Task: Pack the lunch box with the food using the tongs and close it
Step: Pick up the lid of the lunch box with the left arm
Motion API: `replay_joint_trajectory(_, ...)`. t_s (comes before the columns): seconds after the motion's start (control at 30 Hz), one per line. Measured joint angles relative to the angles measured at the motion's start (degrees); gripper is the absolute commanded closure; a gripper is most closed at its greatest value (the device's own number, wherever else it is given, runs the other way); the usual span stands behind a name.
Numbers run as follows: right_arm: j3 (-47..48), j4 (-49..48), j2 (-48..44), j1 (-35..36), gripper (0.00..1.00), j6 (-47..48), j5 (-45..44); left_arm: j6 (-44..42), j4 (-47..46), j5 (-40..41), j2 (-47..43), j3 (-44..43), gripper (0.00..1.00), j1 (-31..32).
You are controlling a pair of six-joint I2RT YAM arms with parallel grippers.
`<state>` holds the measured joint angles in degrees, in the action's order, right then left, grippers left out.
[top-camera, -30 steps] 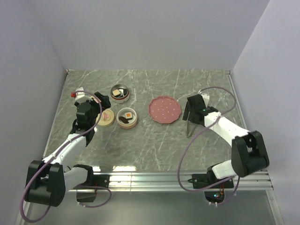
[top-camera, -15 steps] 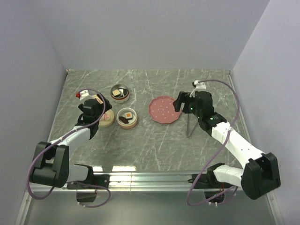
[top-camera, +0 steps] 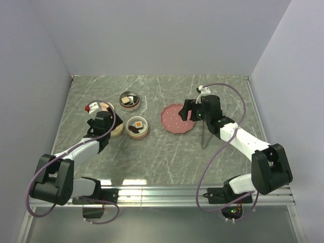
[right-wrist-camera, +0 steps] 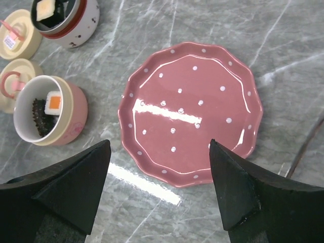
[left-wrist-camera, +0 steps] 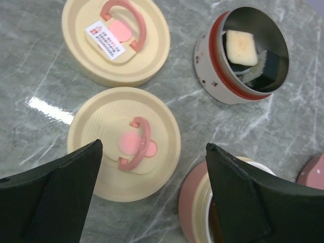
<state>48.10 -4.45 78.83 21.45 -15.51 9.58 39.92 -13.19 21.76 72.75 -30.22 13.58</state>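
Grey marbled tabletop (top-camera: 167, 157) is sitting between plain pale walls (top-camera: 152, 35); left gripper (left-wrist-camera: 153, 147) is hovering open over a cream lid (left-wrist-camera: 124, 143); right gripper (right-wrist-camera: 159, 143) is hovering open above pink plate (right-wrist-camera: 190, 114)

Grey marble-patterned table (top-camera: 167, 157) is sitting enclosed: plain pale walls (top-camera: 162, 35) are standing behind it and at both sides. Light is glaring off its near edge, beside an aluminium rail (top-camera: 167, 195).
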Motion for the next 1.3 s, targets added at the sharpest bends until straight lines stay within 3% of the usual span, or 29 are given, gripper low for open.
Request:
replay_joint_trajectory(0.33, 0.0, -3.0, 0.7, 0.0, 0.15, 0.0, 2.1, 1.7, 5.8, 1.7, 9.1, -3.8, 0.17, 0.0)
replay_joint_trajectory(0.53, 0.0, -3.7, 2.5, 0.0, 0.15, 0.0, 2.2, 1.9, 8.0, 2.5, 11.6, -5.9, 0.42, 0.0)
replay_joint_trajectory(0.73, 0.0, -3.7, 4.4, 0.0, 0.16, 0.2, 2.0, 2.3, 8.6, 3.2, 12.7, -7.6, 0.79, 0.0)
replay_joint_trajectory(0.83, 0.0, -3.7, 5.2, 0.0, 0.16, 0.2, 2.0, 2.3, 8.6, 3.5, 13.3, -8.4, 0.87, 0.0)
replay_joint_trajectory(0.9, 0.0, -3.7, 5.3, 0.0, 0.16, 0.3, 2.0, 2.4, 8.7, 3.6, 13.4, -8.4, 0.99, 0.0)
replay_joint_trajectory(1.3, 0.0, -4.3, 5.9, 0.0, 0.16, 0.4, 1.8, 1.5, 11.5, 5.0, 12.4, -9.0, 1.00, 1.1)
